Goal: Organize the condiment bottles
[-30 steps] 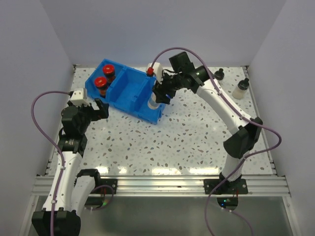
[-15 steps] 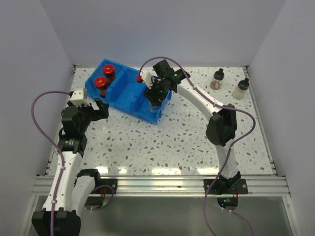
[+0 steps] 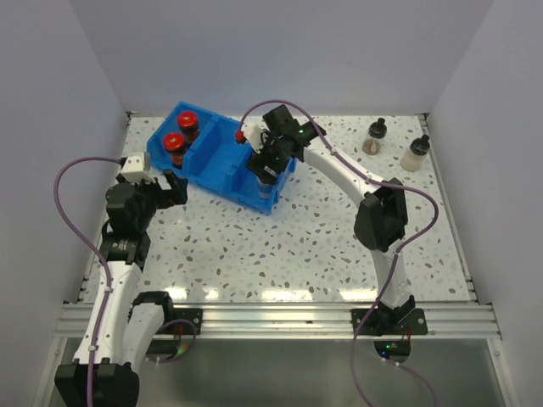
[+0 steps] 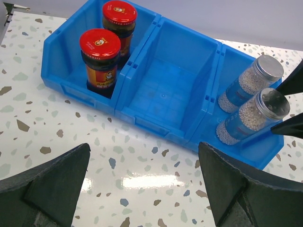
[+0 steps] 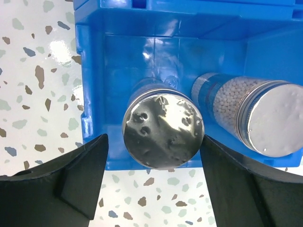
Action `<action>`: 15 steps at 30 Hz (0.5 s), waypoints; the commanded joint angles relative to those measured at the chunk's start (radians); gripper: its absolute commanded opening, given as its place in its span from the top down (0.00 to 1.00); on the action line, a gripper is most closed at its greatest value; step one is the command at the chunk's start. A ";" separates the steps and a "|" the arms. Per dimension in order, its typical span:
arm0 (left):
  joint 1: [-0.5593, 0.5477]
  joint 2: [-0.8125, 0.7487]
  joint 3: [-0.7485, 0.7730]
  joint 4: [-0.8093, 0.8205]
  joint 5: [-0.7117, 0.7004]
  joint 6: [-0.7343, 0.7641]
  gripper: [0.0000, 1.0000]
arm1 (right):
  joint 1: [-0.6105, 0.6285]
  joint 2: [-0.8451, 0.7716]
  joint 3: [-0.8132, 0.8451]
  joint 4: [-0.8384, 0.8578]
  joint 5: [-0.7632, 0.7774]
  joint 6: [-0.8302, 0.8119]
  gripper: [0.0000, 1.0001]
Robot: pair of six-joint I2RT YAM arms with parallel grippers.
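A blue three-part bin (image 3: 222,157) lies at the back left. Two red-capped jars (image 4: 100,56) (image 4: 119,23) stand in its left compartment. Two silver-capped jars with blue labels (image 4: 253,116) (image 4: 251,80) lean in its right compartment; the middle one is bare. My right gripper (image 5: 154,138) hangs over the nearer silver-capped jar (image 5: 163,126), jaws open to either side of its cap, a gap showing on the left. My left gripper (image 4: 144,184) stands wide open over bare table in front of the bin. Two small black-capped bottles (image 3: 374,136) (image 3: 417,153) stand at the back right.
The bin (image 5: 94,94) sits at an angle on the speckled table (image 3: 280,237). Pale walls close in the left, back and right sides. The right arm's elbow (image 3: 379,216) rises over the table's right half.
The right arm lowered the silver-capped jar into the bin's right compartment. Its jaws, shut on the jar before, have now spread apart. The left arm has not moved.
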 commanded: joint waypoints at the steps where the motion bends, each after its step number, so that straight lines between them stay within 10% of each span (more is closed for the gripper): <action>1: 0.002 -0.003 0.001 0.033 -0.003 0.005 0.00 | -0.001 -0.035 0.008 0.024 0.002 0.006 0.17; 15: 0.002 -0.015 0.003 0.030 -0.003 0.007 0.00 | -0.126 -0.382 -0.170 0.102 -0.041 0.062 0.10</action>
